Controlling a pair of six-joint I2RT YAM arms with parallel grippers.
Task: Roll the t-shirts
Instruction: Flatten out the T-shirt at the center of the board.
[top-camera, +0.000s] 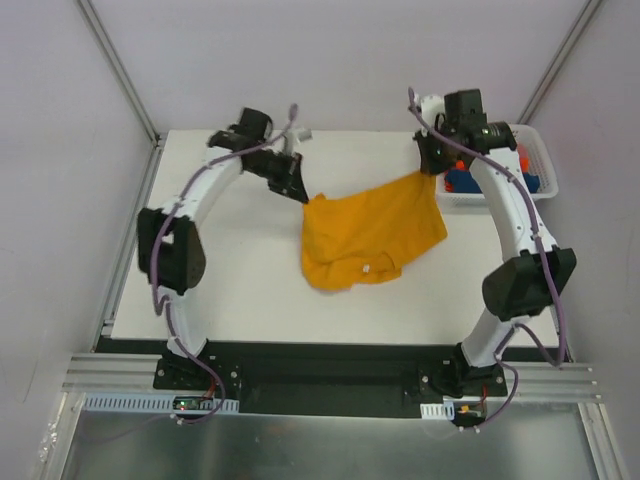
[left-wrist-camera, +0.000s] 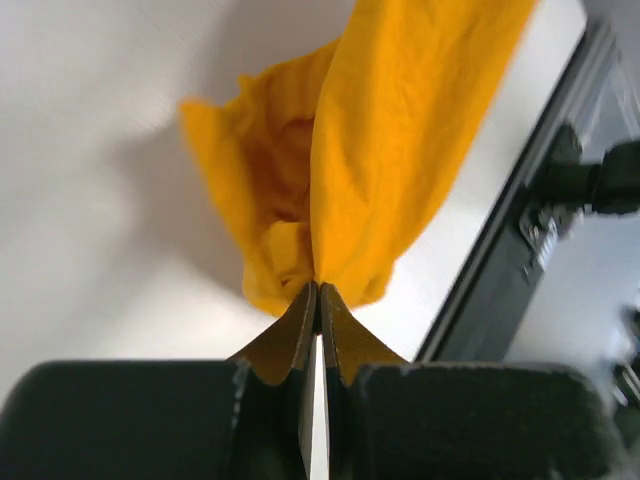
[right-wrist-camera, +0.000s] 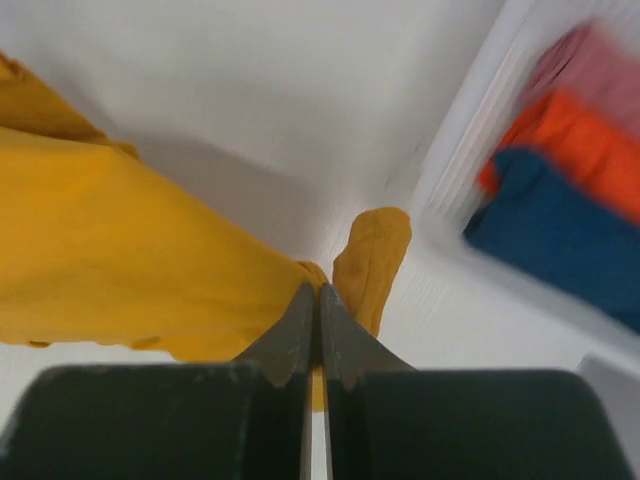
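Observation:
A mustard-yellow t-shirt (top-camera: 368, 238) is held stretched between both arms over the middle of the white table, its lower part bunched and sagging onto the surface. My left gripper (top-camera: 302, 196) is shut on the shirt's upper left corner; in the left wrist view the t-shirt (left-wrist-camera: 400, 150) hangs from the pinched left gripper (left-wrist-camera: 318, 290). My right gripper (top-camera: 432, 170) is shut on the upper right corner. In the right wrist view the t-shirt (right-wrist-camera: 120, 270) spreads left of the right gripper (right-wrist-camera: 318, 292), with a small flap on the right.
A white basket (top-camera: 540, 150) stands at the table's back right with folded red, orange and blue cloths (right-wrist-camera: 560, 190) in it, close to the right gripper. A black metal rail (top-camera: 330, 365) carries both arm bases at the near edge. Bare white tabletop (top-camera: 220, 290) lies left and front.

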